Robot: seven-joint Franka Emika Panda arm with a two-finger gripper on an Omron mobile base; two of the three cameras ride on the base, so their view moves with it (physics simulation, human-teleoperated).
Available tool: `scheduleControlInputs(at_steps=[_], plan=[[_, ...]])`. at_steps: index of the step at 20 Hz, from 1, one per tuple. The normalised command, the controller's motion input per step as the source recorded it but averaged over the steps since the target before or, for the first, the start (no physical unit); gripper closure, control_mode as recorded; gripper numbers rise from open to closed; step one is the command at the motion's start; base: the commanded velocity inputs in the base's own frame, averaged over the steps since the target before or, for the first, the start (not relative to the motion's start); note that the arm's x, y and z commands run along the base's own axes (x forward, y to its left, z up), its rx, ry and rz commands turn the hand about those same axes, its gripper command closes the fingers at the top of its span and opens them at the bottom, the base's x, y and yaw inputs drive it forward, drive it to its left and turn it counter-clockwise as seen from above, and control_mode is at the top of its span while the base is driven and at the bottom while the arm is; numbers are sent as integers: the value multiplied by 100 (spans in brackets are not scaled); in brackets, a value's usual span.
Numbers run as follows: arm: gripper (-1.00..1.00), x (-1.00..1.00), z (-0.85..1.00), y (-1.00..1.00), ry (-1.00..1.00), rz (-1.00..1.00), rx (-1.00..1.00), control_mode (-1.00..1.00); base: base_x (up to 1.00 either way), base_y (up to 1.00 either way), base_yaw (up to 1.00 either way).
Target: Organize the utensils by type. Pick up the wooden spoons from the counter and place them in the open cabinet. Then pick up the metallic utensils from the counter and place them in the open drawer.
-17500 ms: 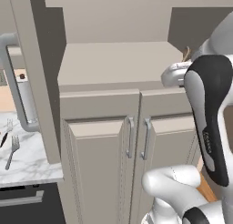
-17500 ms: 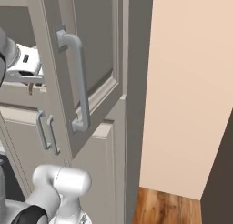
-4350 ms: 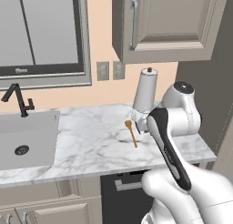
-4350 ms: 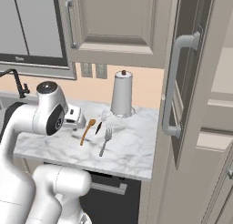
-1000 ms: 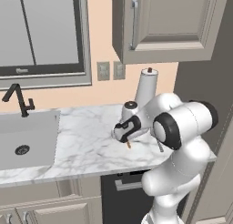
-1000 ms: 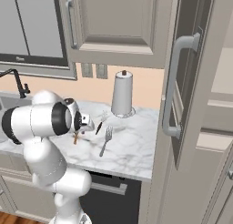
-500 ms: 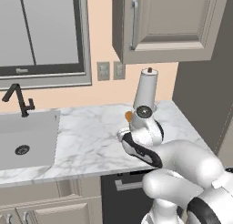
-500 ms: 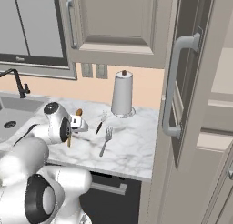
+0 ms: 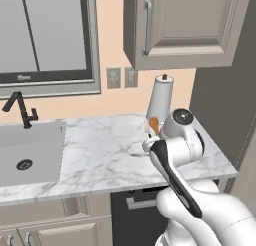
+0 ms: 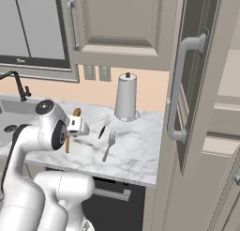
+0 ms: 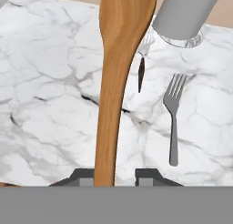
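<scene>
The gripper [image 11: 116, 175] pinches the middle of the wooden spoon [image 11: 119, 68] between its fingers [image 11: 84, 176], lifted off the counter [image 11: 50, 95]. In the hand view the spoon's long axis runs straight away from the gripper, bowl end farthest out, toward the back wall. In the right base view the spoon [image 10: 72, 127] stands steeply tilted, bowl up, beside the arm's wrist. The fork [image 11: 173, 113] lies flat on the marble, tines toward the paper towel roll [image 10: 125, 99]; the black-handled utensil [image 10: 101, 130] lies just left of it. The counter's left part toward the sink [image 9: 27, 150] is bare. The cabinet [image 10: 190, 84] door stands open at right, past the counter's edge.
</scene>
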Motion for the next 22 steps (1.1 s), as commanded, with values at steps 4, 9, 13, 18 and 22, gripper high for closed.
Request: scheduleControlInputs(at_steps=[4, 9, 13, 18, 22], plan=[[100, -97, 64, -37, -5, 0, 1, -100, 0, 0, 0], [100, -77, 25, -43, -12, 0, 0, -100, 0, 0, 0], [100, -29, -4, -28, 0, 0, 0, -100, 0, 0, 0], [100, 0, -30, -2, -3, -3, 0, -100, 0, 0, 0], [100, 0, -28, 0, -5, -12, 0, -100, 0, 0, 0]])
